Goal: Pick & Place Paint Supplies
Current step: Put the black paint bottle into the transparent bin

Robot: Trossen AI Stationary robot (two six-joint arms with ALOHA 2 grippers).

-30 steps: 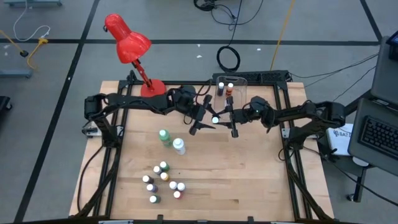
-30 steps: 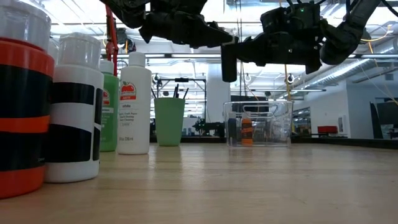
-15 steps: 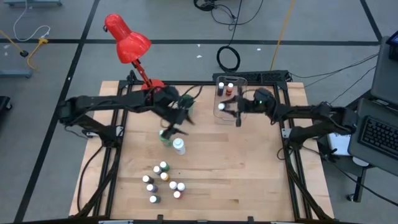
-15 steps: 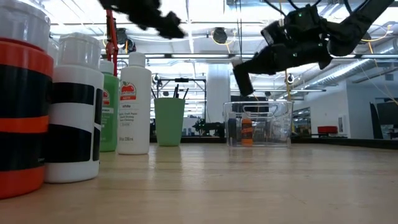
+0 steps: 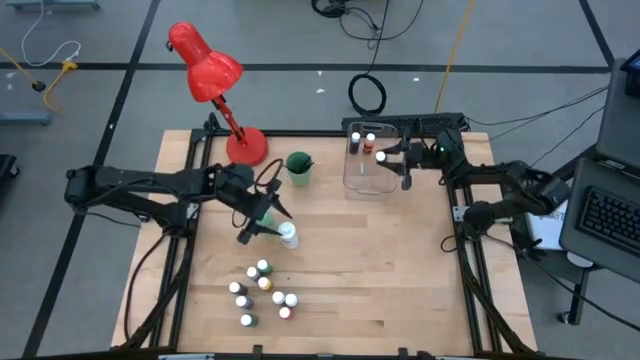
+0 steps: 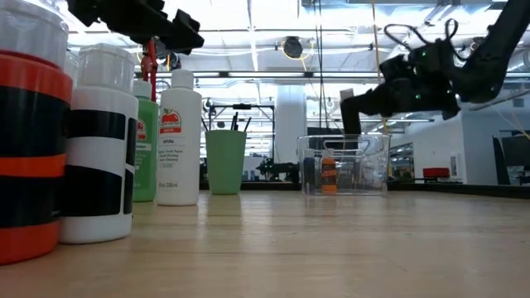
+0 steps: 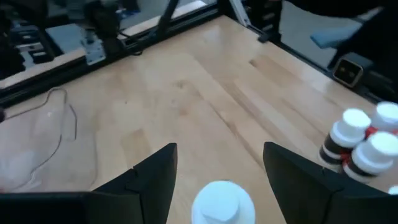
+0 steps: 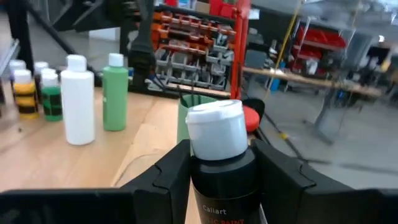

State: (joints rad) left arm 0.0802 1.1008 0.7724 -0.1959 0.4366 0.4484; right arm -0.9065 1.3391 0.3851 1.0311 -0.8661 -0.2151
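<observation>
While two bottles sit in the bin [image 5: 364, 160], right gripper [image 5: 393, 160] hangs over it clenching a small paint bottle [image 8: 219, 158]. Left gripper [image 5: 262, 221], spread wide and empty, hovers over the white bottle [image 5: 288, 235]. Green bottle [image 5: 266, 214], small cluster [image 5: 262, 291] left on table [image 5: 380, 270].

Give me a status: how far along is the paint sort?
Done: two small bottles stand in the clear bin. In hand: the right gripper holds a small paint bottle over the bin; the left gripper, open, is above the tall white bottle. Left: the tall green bottle, the cluster of small bottles near the front, and the brushes in the green cup.
</observation>
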